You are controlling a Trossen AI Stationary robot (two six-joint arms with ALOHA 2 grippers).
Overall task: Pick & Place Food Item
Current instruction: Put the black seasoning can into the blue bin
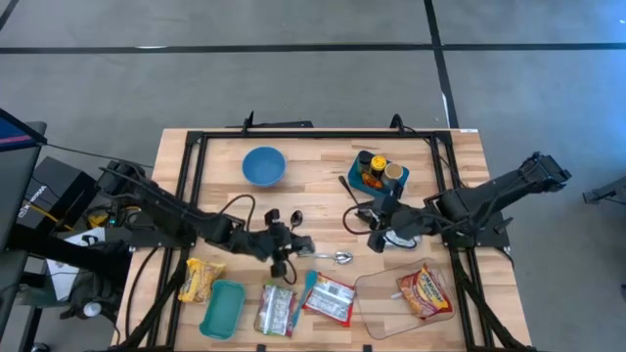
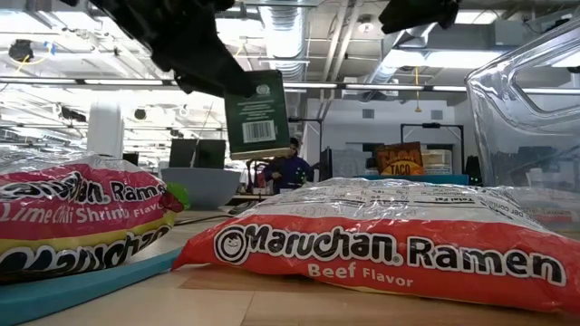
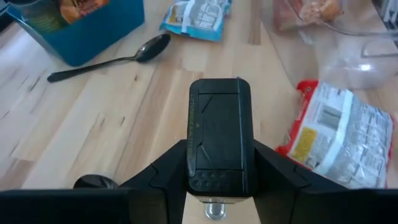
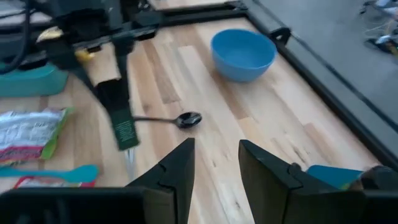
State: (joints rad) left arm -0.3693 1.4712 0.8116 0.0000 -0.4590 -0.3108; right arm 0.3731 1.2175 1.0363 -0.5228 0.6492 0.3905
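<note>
My left gripper is over the table's middle, shut on a dark green box with a barcode. The box hangs in the air, clear of the wood. My right gripper hovers open to the right of it, with nothing between its fingers. Ramen packets lie along the near edge: a yellow one, two in the middle, and one inside a clear container. My left gripper pinches the dark green box between its two fingers at the box's upper end, one finger on each broad side. The fingers slant down from the table's left. The box hangs below them, tilted, clear of the table.
A blue bowl stands at the far left of the wood, and a blue bin with jars stands at the far right. A black spoon and a metal spoon lie mid-table. A teal tray sits near left.
</note>
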